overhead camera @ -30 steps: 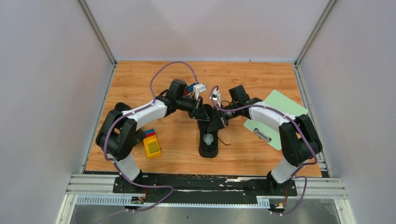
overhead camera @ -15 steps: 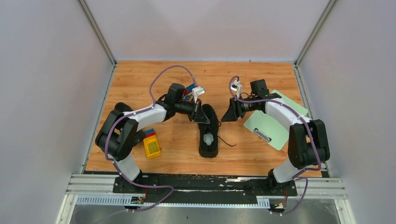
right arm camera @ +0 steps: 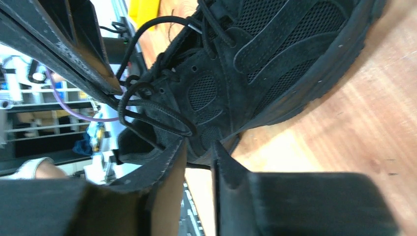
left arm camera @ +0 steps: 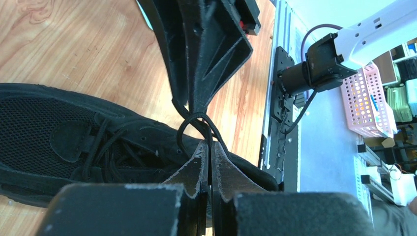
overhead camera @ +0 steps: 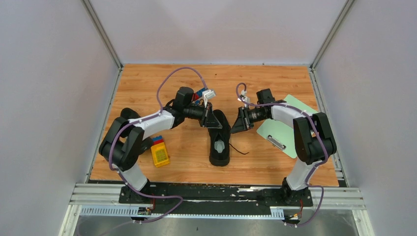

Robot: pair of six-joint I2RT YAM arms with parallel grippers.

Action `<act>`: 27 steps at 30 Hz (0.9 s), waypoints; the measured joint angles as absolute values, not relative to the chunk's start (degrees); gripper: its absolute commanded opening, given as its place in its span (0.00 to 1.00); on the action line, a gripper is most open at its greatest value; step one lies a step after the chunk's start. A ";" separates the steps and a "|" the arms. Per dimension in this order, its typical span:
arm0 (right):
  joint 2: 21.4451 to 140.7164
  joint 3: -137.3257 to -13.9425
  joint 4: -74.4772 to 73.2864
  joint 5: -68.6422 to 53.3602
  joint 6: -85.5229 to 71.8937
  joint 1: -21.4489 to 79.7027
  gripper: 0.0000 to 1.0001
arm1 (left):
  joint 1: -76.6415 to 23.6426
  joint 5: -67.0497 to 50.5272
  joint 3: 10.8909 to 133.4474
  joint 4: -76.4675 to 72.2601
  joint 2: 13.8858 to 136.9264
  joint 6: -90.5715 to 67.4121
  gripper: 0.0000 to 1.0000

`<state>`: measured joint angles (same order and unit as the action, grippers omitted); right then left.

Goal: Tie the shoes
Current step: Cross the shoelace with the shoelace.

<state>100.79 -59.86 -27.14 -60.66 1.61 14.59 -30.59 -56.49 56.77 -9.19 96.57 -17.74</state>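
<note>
Lace [left arm camera: 180, 133] in left gripper [left arm camera: 210, 143], hidden overhead

Wood-grain tabletop [overhead camera: 147, 83] in even, soft light; plain pale grey walls [overhead camera: 216, 29] on three sides, aluminium posts [overhead camera: 102, 32] at back corners, metal rail [overhead camera: 98, 194] along near edge.

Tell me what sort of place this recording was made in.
Most likely a robotics lab test cell. A wooden table is boxed in by plain white panels on aluminium rails, with a left arm and right arm bolted at its near edge. The left wrist view shows a pink basket beyond.
</note>
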 measured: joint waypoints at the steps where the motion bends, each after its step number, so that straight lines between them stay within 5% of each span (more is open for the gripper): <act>1: 100.99 -59.86 -27.14 -61.36 1.41 14.55 0.13 | -30.61 -56.49 56.66 -9.19 96.40 -17.72 0.02; 5: 100.86 -60.10 -27.11 -64.60 0.71 13.96 0.00 | -30.59 -56.45 56.58 -9.10 95.92 -17.47 0.03; 12: 97.49 -62.08 -27.62 -67.77 0.47 12.27 0.00 | -30.59 -56.21 56.49 -7.97 95.37 -16.29 0.07; 17: 95.31 -64.93 -27.92 -66.94 0.38 12.12 0.42 | -30.57 -55.75 56.49 -6.83 95.26 -14.87 0.07; 27: 103.72 -64.12 -28.86 -66.54 0.49 12.14 0.57 | -30.55 -54.70 56.49 -5.69 95.24 -12.60 0.07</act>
